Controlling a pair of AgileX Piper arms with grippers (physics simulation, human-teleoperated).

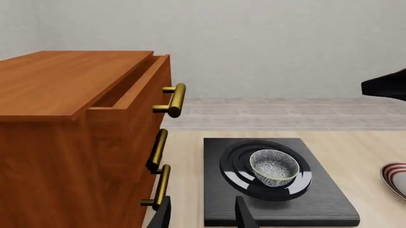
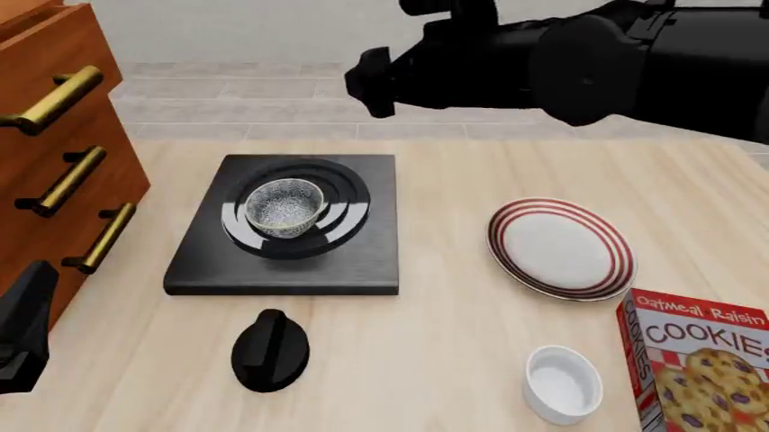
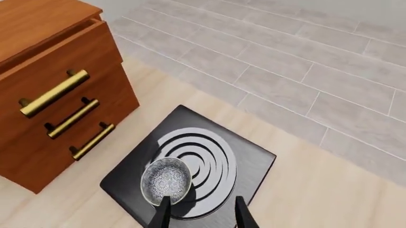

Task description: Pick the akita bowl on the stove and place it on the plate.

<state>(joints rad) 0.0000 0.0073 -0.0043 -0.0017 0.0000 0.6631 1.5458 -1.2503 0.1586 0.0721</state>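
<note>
1. While the akita bowl sat upright on the glossy rings of the stove, left of centre in the front view, neither of my grippers touched it.
2. Over the bowl's near edge in its own wrist view, my right gripper hung with its two fingers spread apart and nothing between them; in the front view its arm filled the upper right of the frame.
3. My left gripper was likewise parted and empty, its fingertips showing at the bottom edge of the left wrist view.
4. Well to the right of the stove lay the plate, bare on the table.
5. Around these stood a wooden drawer cabinet at far left, a black knob below the stove, a white ramekin and a cookie box at lower right.
</note>
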